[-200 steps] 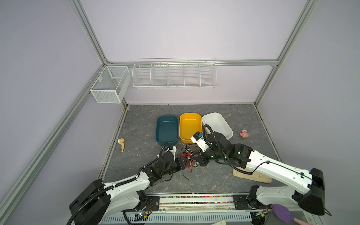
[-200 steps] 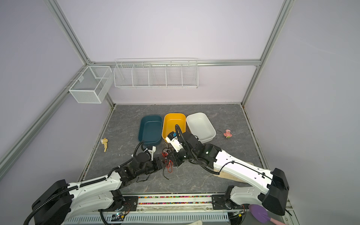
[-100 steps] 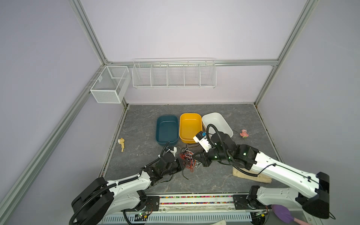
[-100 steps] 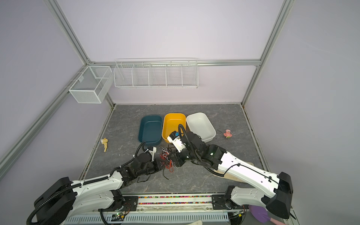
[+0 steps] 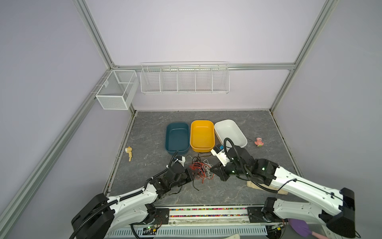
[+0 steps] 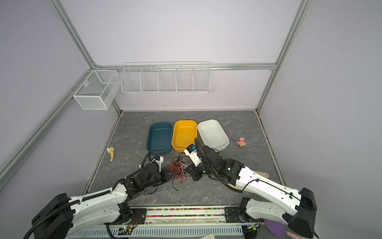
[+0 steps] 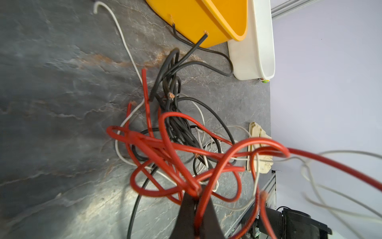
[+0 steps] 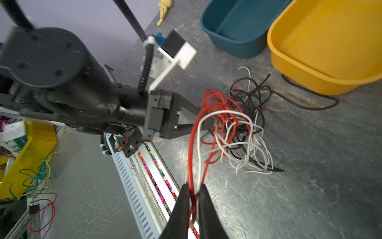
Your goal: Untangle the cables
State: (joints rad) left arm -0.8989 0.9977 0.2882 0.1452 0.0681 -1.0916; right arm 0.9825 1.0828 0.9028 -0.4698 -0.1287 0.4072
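Observation:
The cables (image 5: 200, 170) (image 6: 178, 168) lie as one tangle of red, white and black strands on the grey floor in front of the bins. My left gripper (image 5: 192, 174) (image 6: 170, 175) is at the tangle's left edge. In the left wrist view it (image 7: 199, 193) is shut on a red cable (image 7: 165, 142), with black loops (image 7: 175, 124) behind. My right gripper (image 5: 212, 169) (image 6: 187, 171) is at the tangle's right edge. In the right wrist view it (image 8: 194, 189) pinches a red and a white strand that rise from the heap (image 8: 237, 124).
A teal bin (image 5: 167, 134), a yellow bin (image 5: 192, 134) and a white bin (image 5: 219, 132) stand just behind the tangle. One black cable end runs under the yellow bin (image 8: 310, 103). A yellow toy (image 5: 129, 153) lies left, a pink toy (image 5: 258, 142) right, a beige object (image 5: 254, 185) under the right arm.
My left jaws have closed on a red strand at the tangle's left edge. The right gripper still holds its strands and has shifted only slightly.

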